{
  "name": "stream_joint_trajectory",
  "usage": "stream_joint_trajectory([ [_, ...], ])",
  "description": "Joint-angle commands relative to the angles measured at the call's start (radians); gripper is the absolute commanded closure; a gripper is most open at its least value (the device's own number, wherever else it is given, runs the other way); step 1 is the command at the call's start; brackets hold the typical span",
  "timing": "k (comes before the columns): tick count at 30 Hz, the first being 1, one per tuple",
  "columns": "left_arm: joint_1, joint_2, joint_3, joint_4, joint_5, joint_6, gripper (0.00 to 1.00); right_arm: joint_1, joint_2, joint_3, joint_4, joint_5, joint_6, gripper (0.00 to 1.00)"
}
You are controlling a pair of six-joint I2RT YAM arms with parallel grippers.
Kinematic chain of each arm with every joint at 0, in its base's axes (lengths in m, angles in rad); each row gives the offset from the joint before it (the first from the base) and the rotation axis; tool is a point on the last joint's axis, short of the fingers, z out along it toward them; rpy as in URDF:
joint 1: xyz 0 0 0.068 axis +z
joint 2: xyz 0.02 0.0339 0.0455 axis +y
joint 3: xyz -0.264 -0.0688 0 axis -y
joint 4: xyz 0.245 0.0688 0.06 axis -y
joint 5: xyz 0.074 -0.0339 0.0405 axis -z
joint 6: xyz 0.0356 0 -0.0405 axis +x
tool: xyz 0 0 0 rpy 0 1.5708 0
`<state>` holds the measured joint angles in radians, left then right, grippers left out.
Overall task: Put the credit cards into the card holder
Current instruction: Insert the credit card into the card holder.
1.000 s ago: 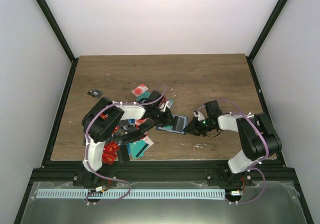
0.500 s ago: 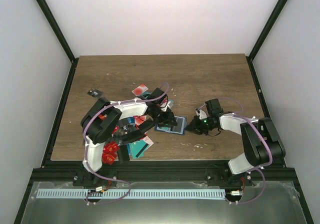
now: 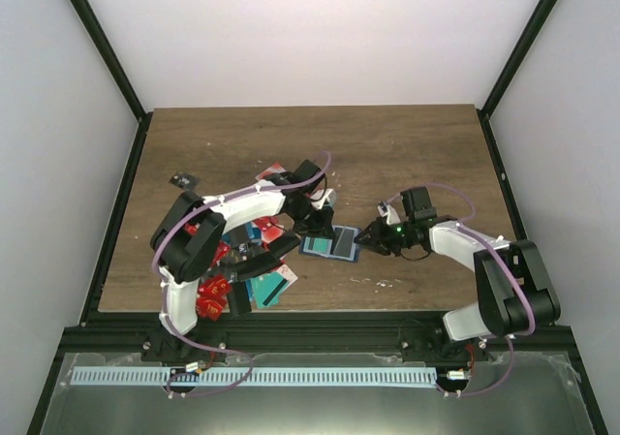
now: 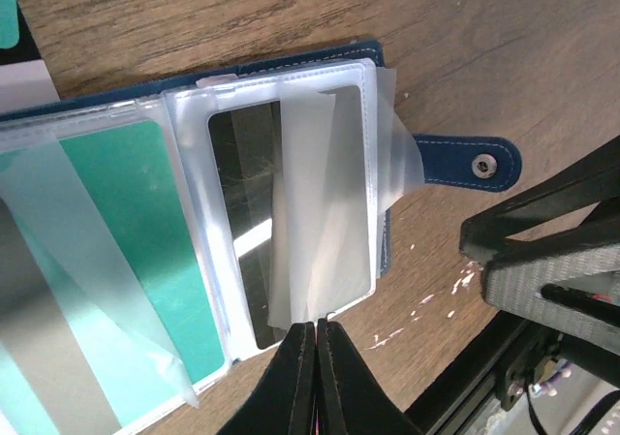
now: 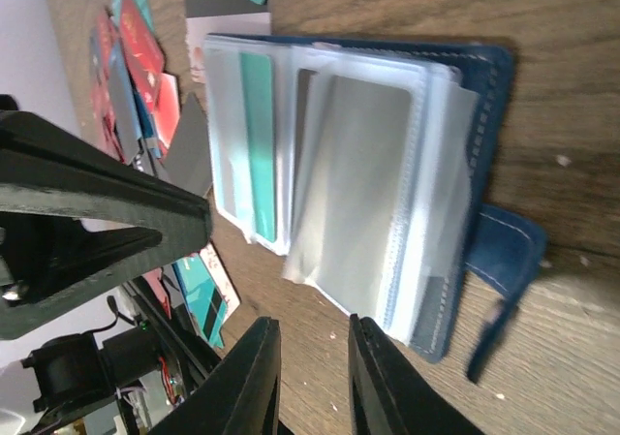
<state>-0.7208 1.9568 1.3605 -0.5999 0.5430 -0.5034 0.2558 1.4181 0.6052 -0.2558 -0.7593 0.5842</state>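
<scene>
— Where is the card holder (image 3: 330, 244)?
— It lies open on the table (image 3: 407, 144), between my two arms. Its clear sleeves (image 4: 325, 193) face up, and its clasp tab (image 4: 465, 161) bends up off the wood.
— And your left gripper (image 4: 308, 357)?
— Its jaws are pressed together, with the tips at the near edge of a sleeve. I cannot tell whether they nip the plastic.
— The right gripper (image 5: 312, 353)?
— Its jaws are spread a little with nothing between them, just beside the holder's edge near the tab.
— Any cards inside?
— One teal card (image 4: 179, 261) sits in a sleeve. The loose credit cards (image 3: 218, 295) lie heaped by my left arm.
</scene>
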Motion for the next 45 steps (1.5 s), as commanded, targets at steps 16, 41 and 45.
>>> stream_joint_trajectory([
  [16,-0.004,0.163,0.083,-0.062,-0.03,0.114,0.96,0.012,0.151,0.007,0.164,-0.059,0.1,0.71],
  [41,-0.007,0.164,0.079,-0.035,0.041,0.085,0.96,0.09,0.18,0.125,0.135,-0.077,0.099,0.71],
  [45,-0.015,0.159,0.09,0.0,0.106,0.047,0.96,0.092,0.178,0.142,0.123,-0.087,0.092,0.71],
])
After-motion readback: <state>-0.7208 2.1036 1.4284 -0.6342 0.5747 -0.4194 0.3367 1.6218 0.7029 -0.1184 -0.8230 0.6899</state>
